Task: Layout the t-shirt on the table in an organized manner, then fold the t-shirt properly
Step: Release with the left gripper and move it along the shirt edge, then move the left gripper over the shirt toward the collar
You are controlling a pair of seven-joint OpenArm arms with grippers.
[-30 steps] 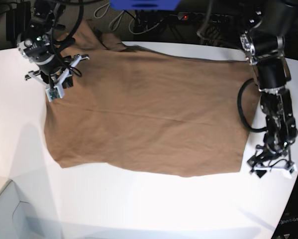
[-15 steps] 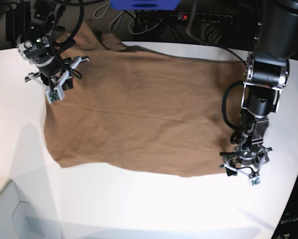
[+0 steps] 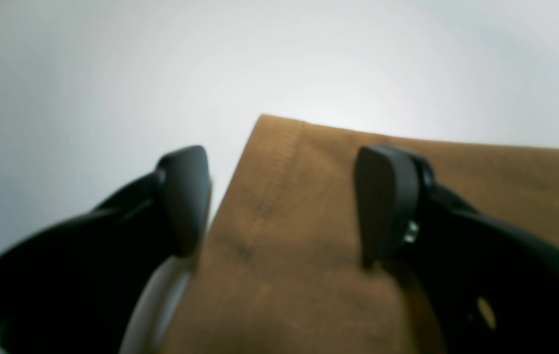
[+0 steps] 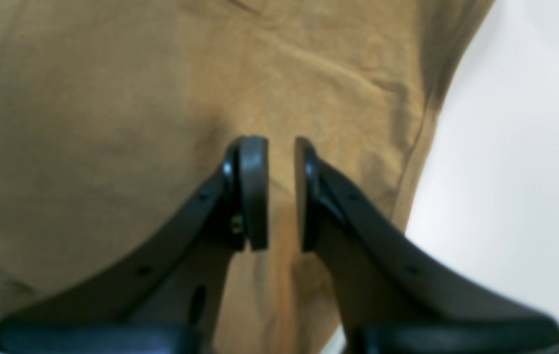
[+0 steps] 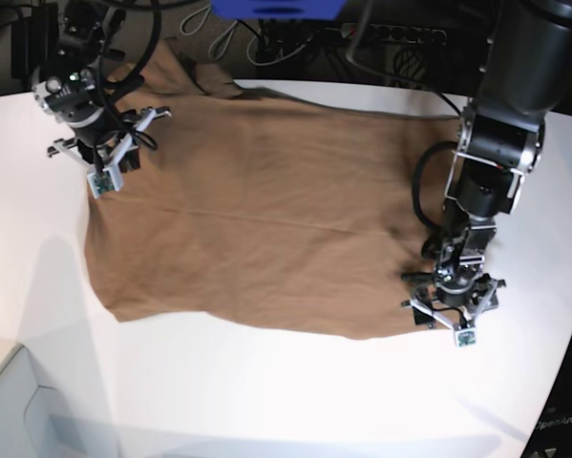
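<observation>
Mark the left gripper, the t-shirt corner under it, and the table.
left gripper (image 3: 282, 201), left wrist view, gap between the open fingertips.
t-shirt (image 3: 279, 147), left wrist view, hemmed corner.
table (image 3: 112, 73), left wrist view, bare white top.

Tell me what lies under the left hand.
Under the open left hand lies a hemmed corner of the t-shirt, flat on the white table. One finger hangs over bare table; what the cloth covers cannot be seen.

Bare table (image 5: 266, 391) lies open beside the t-shirt (image 5: 266, 219); arms flank it.
</observation>
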